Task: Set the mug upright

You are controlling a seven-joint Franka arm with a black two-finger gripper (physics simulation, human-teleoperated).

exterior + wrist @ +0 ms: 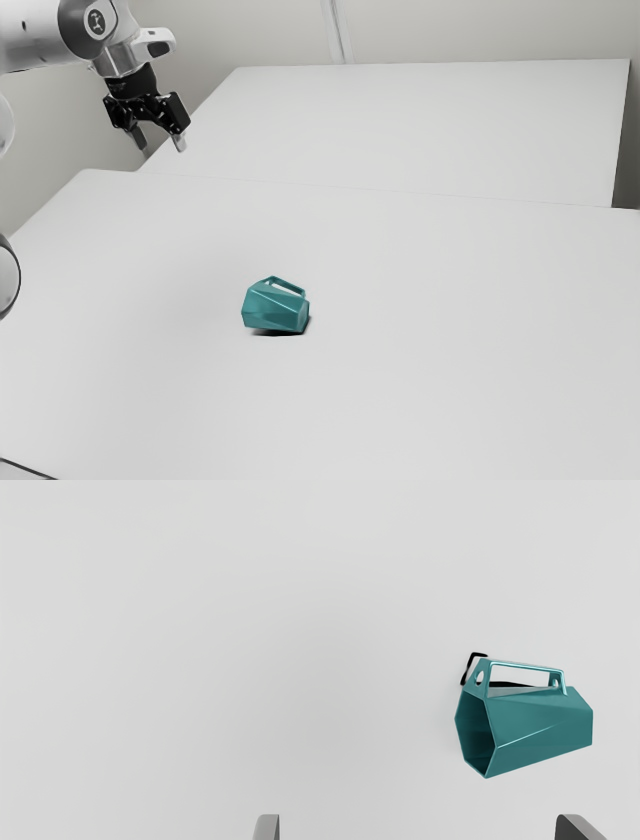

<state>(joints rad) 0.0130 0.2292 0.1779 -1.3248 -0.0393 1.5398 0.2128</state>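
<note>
Teal mug (275, 308): lies tipped over on the white desk (420, 400), long side down, a little toward the exterior view's left from the middle.
Mug's body: faceted all around, with flat planes meeting at crisp ridges.
Mug's mouth (475, 735): open and six-cornered or so, turned sideways rather than up, dark inside in the wrist view.
Mug's closed end (582, 725): points the opposite way from the mouth, narrower than the open end.
Mug's handle (525, 666): angular, runs lengthwise along the body, on the side facing away from the fingertips (267, 827) in the wrist view; seen along the upper side in the exterior view.
Black shadow (475, 654): peeks out by the handle, near the mouth end.
Pincer (160, 143): held wide, with a broad gap between the two fingers; hangs high toward the exterior view's upper left, well apart from the mug.
Mug from the pincer (417, 826): sits out past the fingertips, off toward one of them rather than centred between.
Arm (40, 35): white, reaches in from the exterior view's upper left, with a round dark badge (97, 22) near the wrist.
Beyond the desk: a large white panel (420, 130), backed by a pale wall (480, 30).
</note>
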